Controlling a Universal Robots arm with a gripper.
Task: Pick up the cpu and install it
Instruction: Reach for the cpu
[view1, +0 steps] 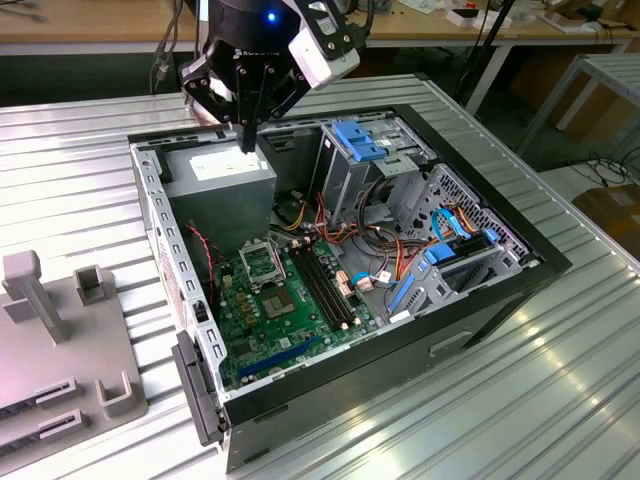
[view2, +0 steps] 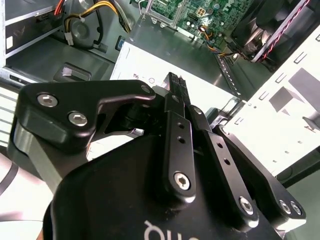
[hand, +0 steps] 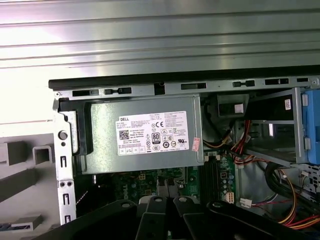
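A ribbed metal bench in a workshop, with wooden worktops behind it, carries an open black computer case lying on its side.

The cpu: its place cannot be fixed from these views. It is not held between the fingertips.

The gripper hangs over the case's far corner on the exterior view's left. In the second wrist view its two black fingers stand close together, with only a narrow line between the tips. The tips are just above the top face of the grey power-supply box.

That box fills this corner, set against the case's perforated metal side wall. In the first wrist view its white label faces the camera, and the gripper's black links stop short of the near edge of the box.

Beside the box, toward the case's middle, lies the green motherboard. The square black socket in its metal frame sits close to the foot of the box. Long black memory slots run just beside the socket.

Along the case's opposite edge stand metal drive cages with blue brackets. Red, yellow and orange cables run between the cages and the board.

At the bench's edge on the exterior view's left, apart from the case, rests a grey fixture plate with upright blocks.
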